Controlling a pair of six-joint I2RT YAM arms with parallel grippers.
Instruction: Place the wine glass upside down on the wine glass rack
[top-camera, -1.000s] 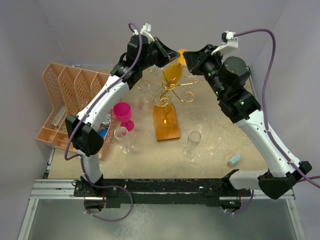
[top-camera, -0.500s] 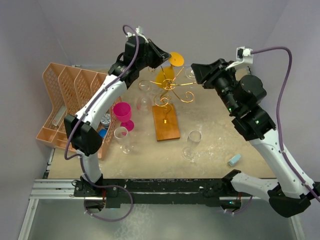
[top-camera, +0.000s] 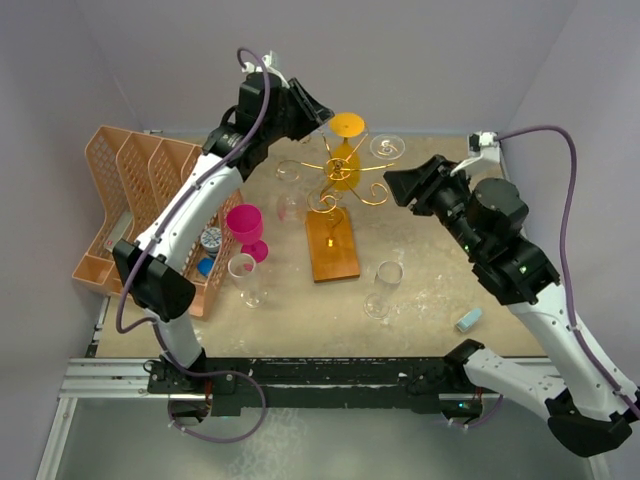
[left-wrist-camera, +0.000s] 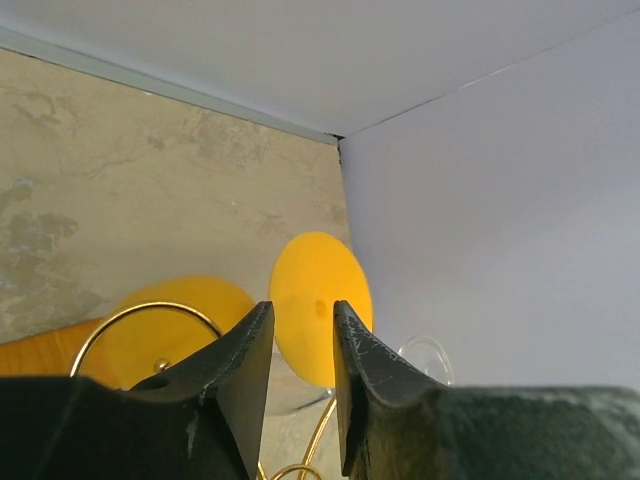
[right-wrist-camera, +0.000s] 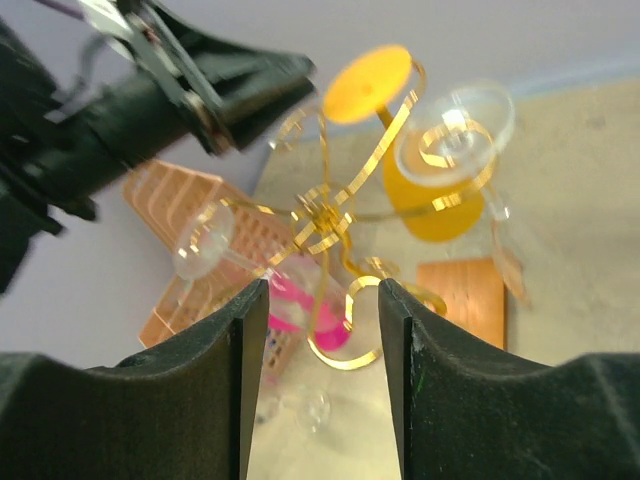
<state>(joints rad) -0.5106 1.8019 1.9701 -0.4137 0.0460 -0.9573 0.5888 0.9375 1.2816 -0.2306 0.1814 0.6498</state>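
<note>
The yellow wine glass (top-camera: 345, 165) hangs upside down on the gold wire rack (top-camera: 352, 190), foot (top-camera: 348, 125) on top. The rack stands on its reddish-brown wooden base (top-camera: 332, 250). My left gripper (top-camera: 318, 108) is open and empty just left of the foot, not touching it. In the left wrist view the foot (left-wrist-camera: 312, 290) shows beyond the gripper (left-wrist-camera: 303, 330). My right gripper (top-camera: 393, 187) is open and empty to the right of the rack. In the right wrist view the gripper (right-wrist-camera: 322, 300) faces the rack (right-wrist-camera: 318, 215) and the yellow glass (right-wrist-camera: 432, 205).
Clear glasses (top-camera: 388, 148) (top-camera: 290, 172) also hang on the rack. A pink glass (top-camera: 245, 228), a clear glass (top-camera: 247, 277) and a clear flute (top-camera: 383, 287) stand on the table. A peach lattice organiser (top-camera: 140, 200) is at the left. A small blue item (top-camera: 468, 320) lies front right.
Both grippers have let go of the yellow glass and drawn back, the left to the left, the right down and right. The glass now hangs straight on the rack.
</note>
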